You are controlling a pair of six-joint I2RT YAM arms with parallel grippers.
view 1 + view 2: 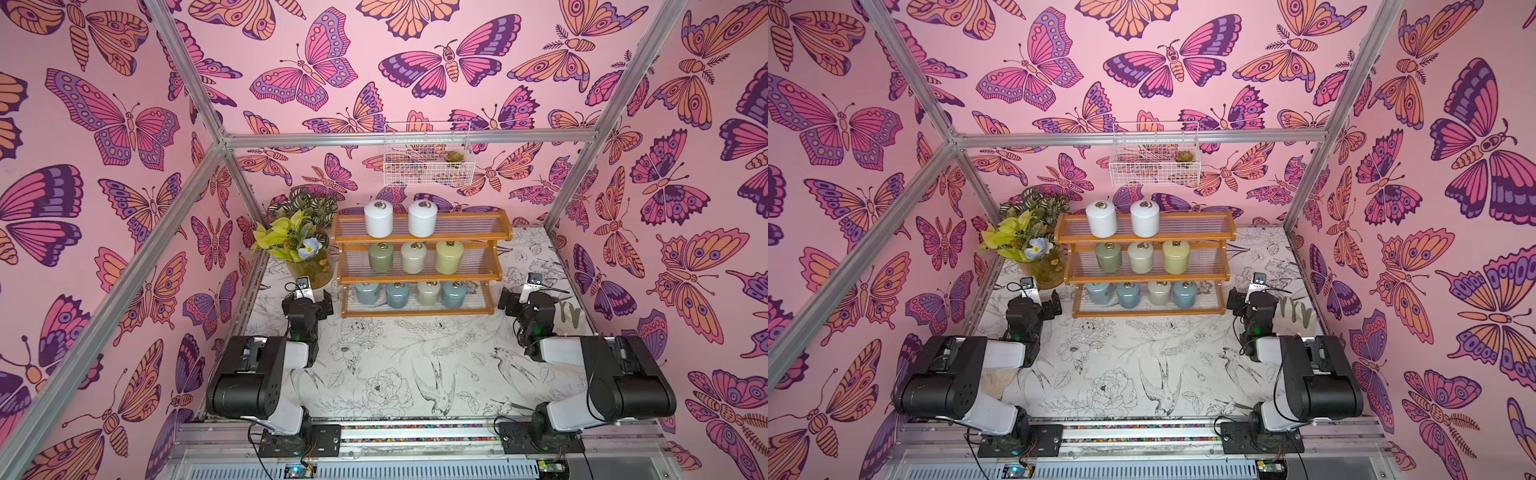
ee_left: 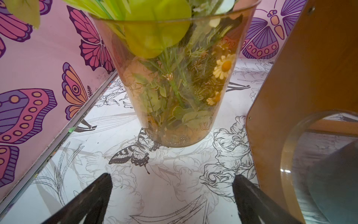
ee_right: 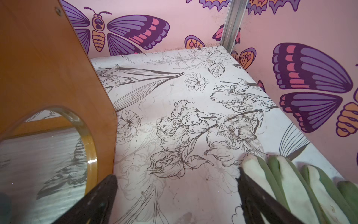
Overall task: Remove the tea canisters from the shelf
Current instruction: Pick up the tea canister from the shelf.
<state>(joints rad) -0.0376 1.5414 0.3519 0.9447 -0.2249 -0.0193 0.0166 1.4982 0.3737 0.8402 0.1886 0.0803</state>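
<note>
Left claw: jaws spread wide with nothing between them, held low over the surface at 9 o'clock of the shelf, level with its bottom tier and apart from its side panel. Vase of flowers: upright at 12 o'clock of that claw, just beside the shelf's 9 o'clock end. The shelf stands at 12 o'clock on the surface, near the back wall. Its long axis runs 9 to 3 o'clock, and its three tiers step down toward 6 o'clock. The frame is orange-brown wood and the slats are clear and ribbed. All nine tea canisters are on it, gathered toward the 9 o'clock end of each tier. Reading left to right, the top tier holds two white. The middle tier holds sage green, cream and pale yellow. The bottom tier holds blue-grey, blue-grey, cream and blue-grey. Each is a squat glossy cylinder standing upright on a vertical axis, with its domed lid and brass ring pull uppermost. Right claw: jaws equally wide and gripping nothing, at 3 o'clock of the bottom tier, clear of the side panel. Glove: green and off-white, lying at 3 o'clock of the right claw with its fingers toward 12 o'clock. Whether it touches the claw cannot be told.
</note>
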